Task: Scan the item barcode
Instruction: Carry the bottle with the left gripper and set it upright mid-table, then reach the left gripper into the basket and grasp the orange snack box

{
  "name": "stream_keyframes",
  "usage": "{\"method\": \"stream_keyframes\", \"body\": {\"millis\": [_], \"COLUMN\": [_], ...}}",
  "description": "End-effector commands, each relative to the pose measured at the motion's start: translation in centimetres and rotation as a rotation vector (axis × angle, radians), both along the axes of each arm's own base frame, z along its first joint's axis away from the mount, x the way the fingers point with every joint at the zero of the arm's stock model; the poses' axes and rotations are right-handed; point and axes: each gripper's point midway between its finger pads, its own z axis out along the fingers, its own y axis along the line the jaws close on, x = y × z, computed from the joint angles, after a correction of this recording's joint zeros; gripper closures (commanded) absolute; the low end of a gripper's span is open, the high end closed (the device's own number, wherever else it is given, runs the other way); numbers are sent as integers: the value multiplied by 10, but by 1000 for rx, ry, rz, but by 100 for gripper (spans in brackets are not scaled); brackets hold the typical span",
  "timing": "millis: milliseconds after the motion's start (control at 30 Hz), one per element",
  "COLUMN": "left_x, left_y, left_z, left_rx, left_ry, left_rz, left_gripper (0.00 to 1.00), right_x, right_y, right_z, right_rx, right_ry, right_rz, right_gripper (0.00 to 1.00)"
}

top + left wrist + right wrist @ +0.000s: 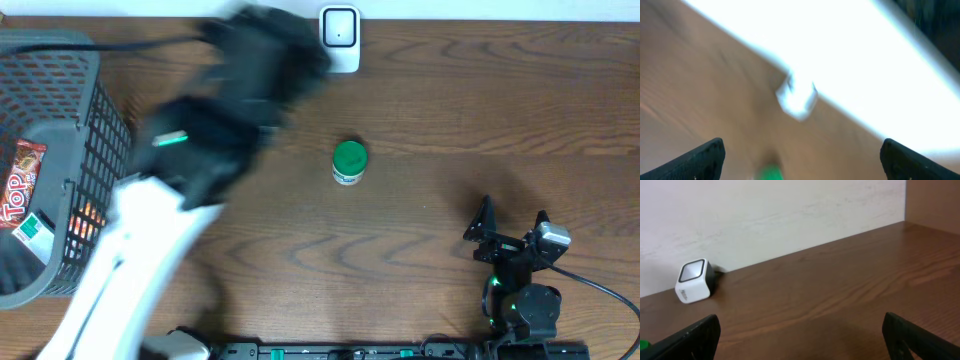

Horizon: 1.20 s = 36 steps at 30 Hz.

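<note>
The item, a small tub with a green lid [349,161], stands upright on the wooden table, in front of the white barcode scanner [339,38] at the back edge. My left gripper [285,55] is a dark motion blur up and to the left of the tub, not touching it. The left wrist view is smeared: its fingers [707,159] stand wide open, the green lid [771,172] is low between them and the scanner [797,97] is ahead. My right gripper [513,212] rests open and empty at the front right. Its wrist view shows the scanner [694,280] far left.
A grey wire basket [95,130] at the left edge holds snack packets [22,180]. The left arm's white link [140,250] crosses the front left of the table. A pale wall [770,210] runs behind the scanner.
</note>
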Motion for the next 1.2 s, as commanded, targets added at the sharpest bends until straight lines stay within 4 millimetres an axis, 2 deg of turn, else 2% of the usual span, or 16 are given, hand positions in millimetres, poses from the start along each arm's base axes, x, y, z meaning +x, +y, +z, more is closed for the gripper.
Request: {"method": "stream_keyframes", "body": {"millis": [0, 67, 167, 233, 267, 367, 433, 533, 633, 800, 1000, 1167], "left_x": [-32, -58, -99, -118, -127, -135, -141, -146, -132, -105, -102, -101], "left_y": [147, 211, 281, 310, 328, 351, 360, 360, 356, 354, 356, 355], "left_z": [50, 46, 11, -18, -41, -86, -119, -164, -199, -247, -294, -322], "left_rx": [212, 137, 14, -68, -136, -262, -346, -481, -572, -691, -717, -747], "left_ry": [-109, -80, 49, 155, 235, 368, 463, 592, 694, 819, 967, 1025], "left_rz": [322, 559, 841, 952, 1018, 1126, 1218, 1356, 1352, 1302, 1345, 1416], "left_gripper": [1, 1, 1, 1, 1, 1, 1, 1, 1, 1, 1, 1], "right_x": [0, 0, 0, 0, 0, 0, 0, 0, 0, 0, 0, 0], "right_y": [2, 2, 2, 2, 2, 2, 2, 2, 2, 2, 2, 2], "right_z": [-1, -1, -1, -1, -1, -1, -1, -1, -1, -1, -1, -1], "right_rx": [-12, -12, -12, -12, -12, -12, -12, -12, -12, -12, -12, -12], "right_ry": [3, 3, 3, 3, 3, 3, 3, 3, 3, 3, 3, 3], "right_rz": [9, 9, 9, 9, 9, 9, 9, 9, 9, 9, 9, 9], "right_gripper": [1, 1, 1, 1, 1, 1, 1, 1, 1, 1, 1, 1]}}
